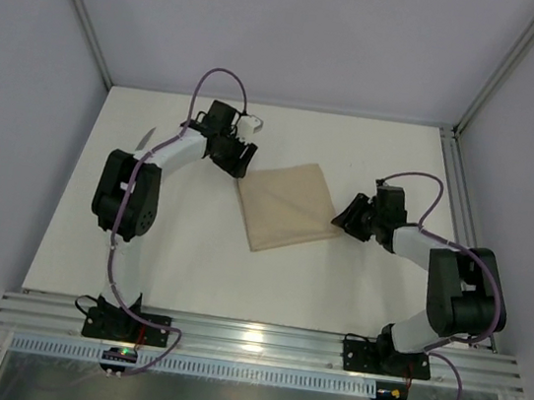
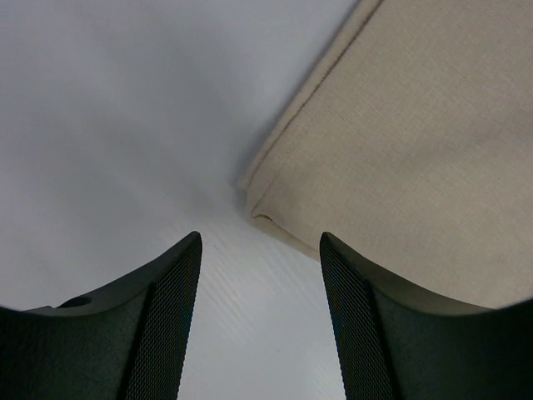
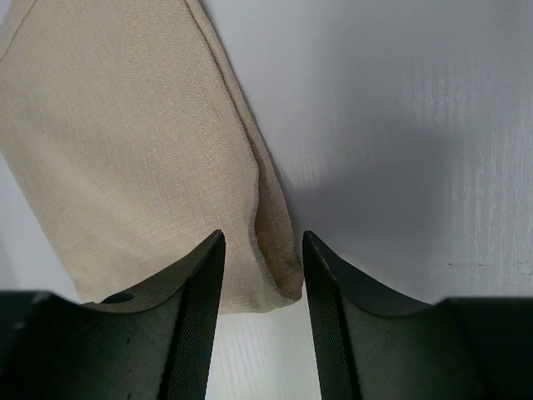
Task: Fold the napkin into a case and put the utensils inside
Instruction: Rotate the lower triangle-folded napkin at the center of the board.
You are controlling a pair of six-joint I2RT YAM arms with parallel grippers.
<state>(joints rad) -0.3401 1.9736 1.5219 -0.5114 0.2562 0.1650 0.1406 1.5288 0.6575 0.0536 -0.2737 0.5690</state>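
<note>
The napkin point(image 1: 286, 206) lies flat on the table point(image 1: 188, 269) — left hand point(image 1: 240, 168) at one corner, right hand point(image 1: 342, 219) opposite.

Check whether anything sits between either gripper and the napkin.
Nothing visible does. The left gripper is open right at the left corner of the napkin, with only bare table in the gap. The right gripper, also open, straddles the napkin's edge at its right corner.
</note>
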